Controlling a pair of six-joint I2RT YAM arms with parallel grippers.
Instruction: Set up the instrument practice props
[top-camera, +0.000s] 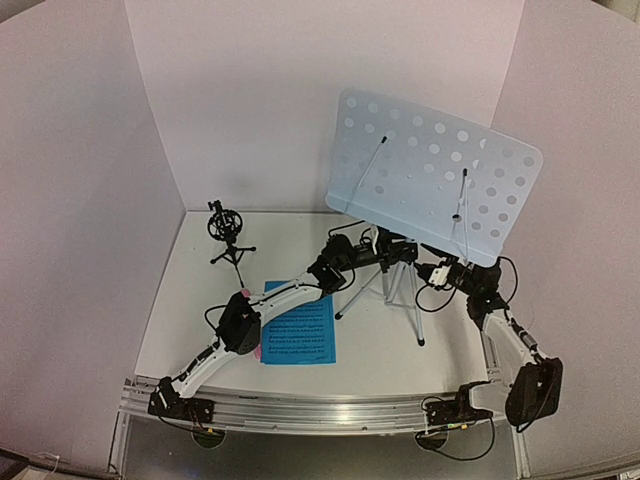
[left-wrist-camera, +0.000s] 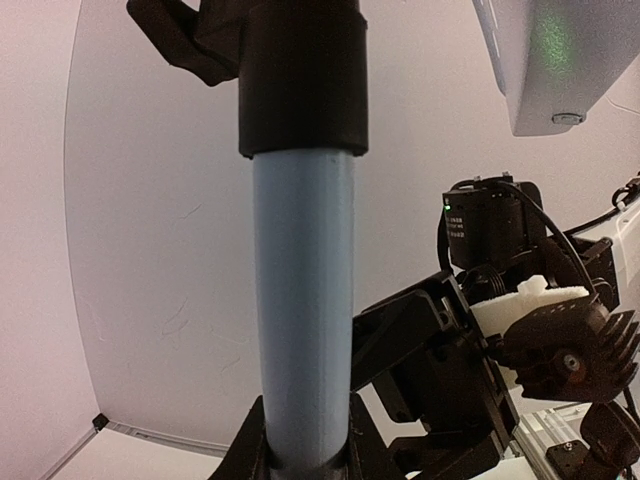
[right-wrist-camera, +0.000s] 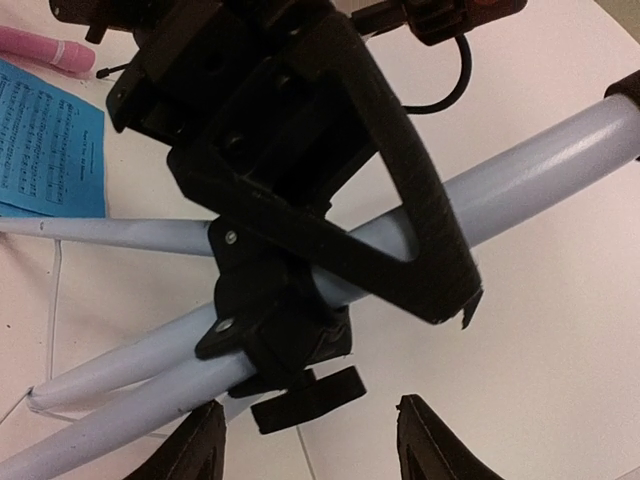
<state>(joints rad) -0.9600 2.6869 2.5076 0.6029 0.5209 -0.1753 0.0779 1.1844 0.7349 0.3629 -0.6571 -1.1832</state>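
On the right half of the tabletop (top-camera: 190, 320) stands the music stand (top-camera: 435, 175), its pale-blue perforated desk tilted above a silver tripod (top-camera: 388, 290) with its legs spread. The left gripper (top-camera: 352, 250) reaches in from 8 o'clock and its jaws are clamped on the stand's pale-blue pole (left-wrist-camera: 303, 300), just above the black tripod hub (right-wrist-camera: 270, 320); the left wrist view shows the pole running straight up between the dark fingers (left-wrist-camera: 242, 455). The right gripper (right-wrist-camera: 315, 440) comes at the same pole from 4 o'clock, low down by the hub. Its jaws are apart and hold nothing, with the hub's black knob (right-wrist-camera: 305, 395) lying between the two fingers (right-wrist-camera: 190, 445) without touching either. The blue sheet music (top-camera: 300, 325) lies flat on the tabletop at 8 o'clock of the tripod, partly under the left arm; whether it is one page or two stacked cannot be told. The pink microphone (right-wrist-camera: 40, 48) lies on the tabletop just beside the sheet's edge, mostly hidden in the overhead view. The black mic holder (top-camera: 228, 235) stands upright on its small tripod at 9 o'clock of the stand, well apart from it and near the back wall.
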